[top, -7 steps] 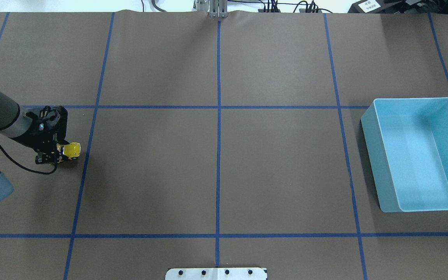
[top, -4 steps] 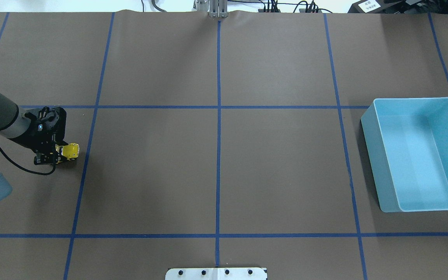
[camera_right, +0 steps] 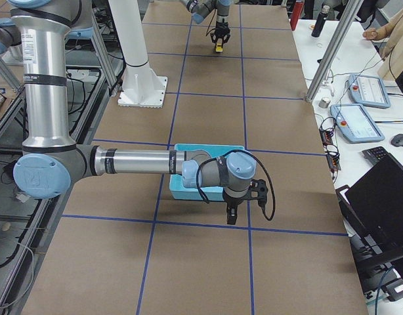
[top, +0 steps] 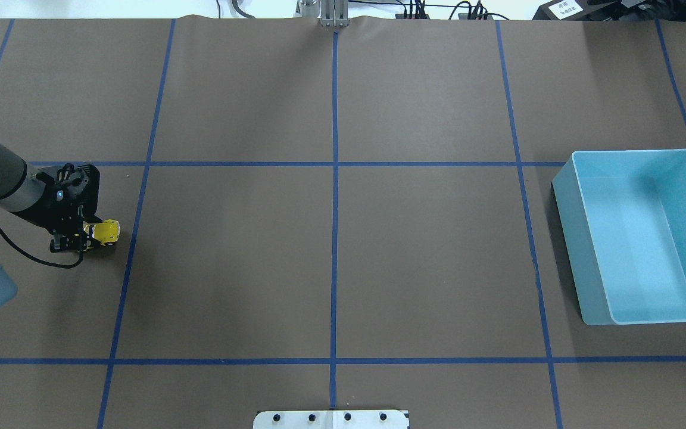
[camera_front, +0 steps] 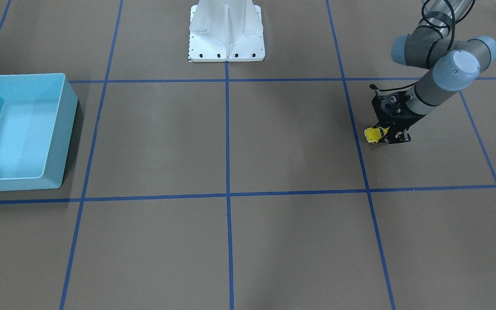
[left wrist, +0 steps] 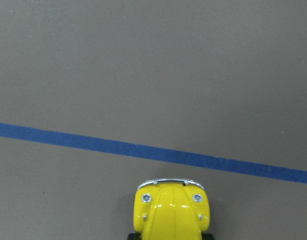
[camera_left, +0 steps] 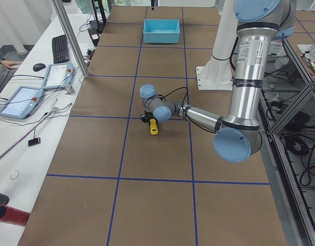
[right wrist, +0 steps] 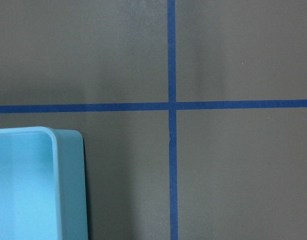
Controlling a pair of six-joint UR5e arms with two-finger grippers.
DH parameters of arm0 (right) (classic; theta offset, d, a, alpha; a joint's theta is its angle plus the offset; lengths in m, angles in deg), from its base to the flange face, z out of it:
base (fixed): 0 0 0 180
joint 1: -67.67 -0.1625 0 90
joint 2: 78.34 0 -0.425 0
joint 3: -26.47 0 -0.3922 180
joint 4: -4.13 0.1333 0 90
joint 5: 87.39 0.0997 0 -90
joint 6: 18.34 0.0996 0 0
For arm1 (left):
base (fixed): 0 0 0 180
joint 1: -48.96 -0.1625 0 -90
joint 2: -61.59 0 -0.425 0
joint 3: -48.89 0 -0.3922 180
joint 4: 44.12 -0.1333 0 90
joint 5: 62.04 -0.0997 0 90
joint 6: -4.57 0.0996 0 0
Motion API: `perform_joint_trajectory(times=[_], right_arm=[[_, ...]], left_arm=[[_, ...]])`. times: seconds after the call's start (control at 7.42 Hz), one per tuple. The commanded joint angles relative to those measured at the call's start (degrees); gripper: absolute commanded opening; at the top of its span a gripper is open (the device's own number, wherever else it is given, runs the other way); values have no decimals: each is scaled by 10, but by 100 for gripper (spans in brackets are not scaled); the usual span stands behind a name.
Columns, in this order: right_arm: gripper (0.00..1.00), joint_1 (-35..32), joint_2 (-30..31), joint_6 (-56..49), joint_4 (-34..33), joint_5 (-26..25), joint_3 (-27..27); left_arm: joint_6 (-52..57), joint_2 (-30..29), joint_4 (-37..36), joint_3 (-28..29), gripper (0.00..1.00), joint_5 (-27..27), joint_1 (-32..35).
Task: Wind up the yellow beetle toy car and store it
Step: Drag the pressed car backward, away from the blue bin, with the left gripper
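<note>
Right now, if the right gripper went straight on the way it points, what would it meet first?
The right gripper points straight down, so it would likely meet the bare brown table first, near the blue tape cross. The light-blue bin sits beside that line, not under it. Clearance is unclear.

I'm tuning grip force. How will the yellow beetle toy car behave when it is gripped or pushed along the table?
The yellow beetle toy car sits on small wheels, so it will probably roll if nudged. Its glossy, rounded shell looks slippery and could squirt from the jaws. It is tiny compared with the light-blue bin, so it is likely light.
</note>
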Motion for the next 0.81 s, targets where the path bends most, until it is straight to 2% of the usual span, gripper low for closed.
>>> perform_joint_trajectory(times=[0.0,0.67], right_arm=[[100,0,-1,0,0,0,-1],[100,0,-2,0,0,0,0]], left_arm=[[1,0,0,3,0,8,5],[1,10,17,11,0,12,6]])
